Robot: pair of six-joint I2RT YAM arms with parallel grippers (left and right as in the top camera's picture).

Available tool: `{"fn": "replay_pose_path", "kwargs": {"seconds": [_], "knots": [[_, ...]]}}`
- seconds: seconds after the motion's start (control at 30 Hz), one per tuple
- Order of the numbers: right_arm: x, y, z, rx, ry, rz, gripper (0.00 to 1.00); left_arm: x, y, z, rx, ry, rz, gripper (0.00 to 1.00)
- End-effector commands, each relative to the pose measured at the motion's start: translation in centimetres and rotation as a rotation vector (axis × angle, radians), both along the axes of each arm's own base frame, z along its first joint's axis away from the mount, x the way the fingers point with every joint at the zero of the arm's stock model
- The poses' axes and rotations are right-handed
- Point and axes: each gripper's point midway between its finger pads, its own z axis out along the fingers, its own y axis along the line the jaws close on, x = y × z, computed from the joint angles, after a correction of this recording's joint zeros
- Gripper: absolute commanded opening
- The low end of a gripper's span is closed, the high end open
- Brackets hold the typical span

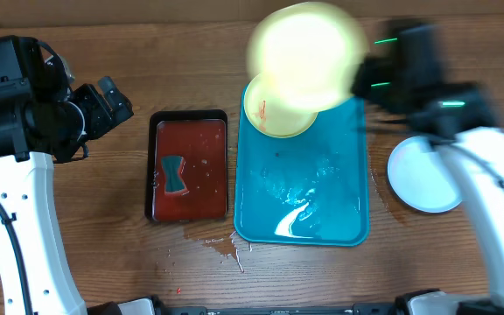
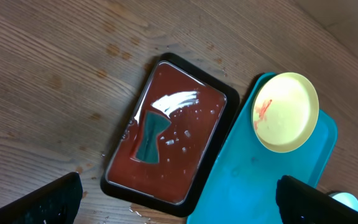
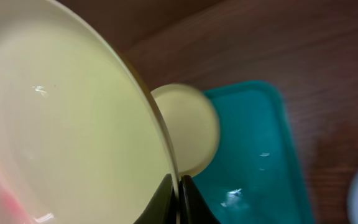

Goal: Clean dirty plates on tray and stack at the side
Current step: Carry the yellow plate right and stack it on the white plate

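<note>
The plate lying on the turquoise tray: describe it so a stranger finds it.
Find the turquoise tray mid-table. In its far corner, beside the dark red tray, lies a red-smeared yellow-green plate. The lifted plate and the white plate are off it.

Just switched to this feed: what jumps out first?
A raised plate, large and blurred, is held by its rim in the right gripper above the far end of the turquoise tray. Below it a second plate with a red smear lies in the tray's far left corner.
</note>
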Motion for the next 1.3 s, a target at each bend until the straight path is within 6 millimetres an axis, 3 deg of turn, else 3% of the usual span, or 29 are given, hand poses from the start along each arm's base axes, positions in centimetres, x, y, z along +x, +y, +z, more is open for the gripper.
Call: {"fn": "replay_pose_path", "kwargs": {"seconds": [0.0, 0.1, 0.17, 0.23, 0.43, 0.57, 0.63, 0.67, 0.7, 0.73, 0.8, 0.93, 1.0, 1.13, 1.2, 1.27], "knots": [[-1.4, -7.3, -2.1, 0.063, 0.138, -0.194, 0.04, 0.0, 0.3, 0.4, 0.013, -0.011, 0.005, 1.0], [-4.0, -14.1, -6.1, 0.07, 0.304, -0.381, 0.04, 0.0, 0.3, 0.4, 0.013, -0.011, 0.005, 1.0], [-6.0, -17.4, -9.3, 0.092, 0.406, -0.481, 0.04, 0.0, 0.3, 0.4, 0.013, -0.011, 0.005, 1.0], [-7.8, -19.2, -12.4, 0.114, 0.483, -0.547, 0.04, 0.0, 0.3, 0.4, 0.013, -0.012, 0.005, 1.0], [-12.7, -20.7, -20.9, 0.178, 0.622, -0.654, 0.04, 0.0, 0.3, 0.4, 0.013, -0.011, 0.005, 1.0], [-13.8, -20.6, -23.2, 0.183, 0.643, -0.666, 0.04, 0.0, 0.3, 0.4, 0.013, -0.011, 0.005, 1.0], [-13.6, -20.6, -23.2, 0.179, 0.632, -0.664, 0.04, 0.0, 0.3, 0.4, 0.013, -0.011, 0.005, 1.0], [-13.4, -20.6, -23.2, 0.179, 0.622, -0.661, 0.13, 0.0, 0.3, 0.4, 0.013, -0.011, 0.005, 1.0], [-13.2, -20.6, -23.0, 0.179, 0.618, -0.659, 0.36, 0.0, 0.3, 0.4, 0.013, -0.011, 0.005, 1.0], [-13.2, -20.6, -22.8, 0.179, 0.617, -0.658, 0.5, 0.0, 0.3, 0.4, 0.013, -0.011, 0.005, 1.0], [-13.0, -20.5, -22.1, 0.175, 0.615, -0.651, 0.6, 0.0, 0.3, 0.4, 0.013, -0.011, 0.005, 1.0], [-12.0, -19.3, -19.2, 0.149, 0.561, -0.58, 0.61, 0.0, 0.3, 0.4, 0.013, -0.011, 0.005, 1.0], [-10.8, -17.7, -17.1, 0.136, 0.497, -0.483, 0.61, 0.0, 0.3, 0.4, 0.013, -0.011, 0.005, 1.0], [-7.8, -11.5, -12.2, 0.106, 0.301, -0.119, 0.6, 0.0, 0.3, 0.4, 0.013, -0.011, 0.005, 1.0], [-6.6, -7.6, -10.4, 0.073, 0.202, 0.063, 0.61, 0.0, 0.3, 0.4, 0.013, -0.011, 0.005, 1.0], [-5.7, -4.9, -9.8, 0.05, 0.149, 0.155, 0.62, 0.0, 0.3, 0.4, 0.013, -0.011, 0.005, 1.0]]}}
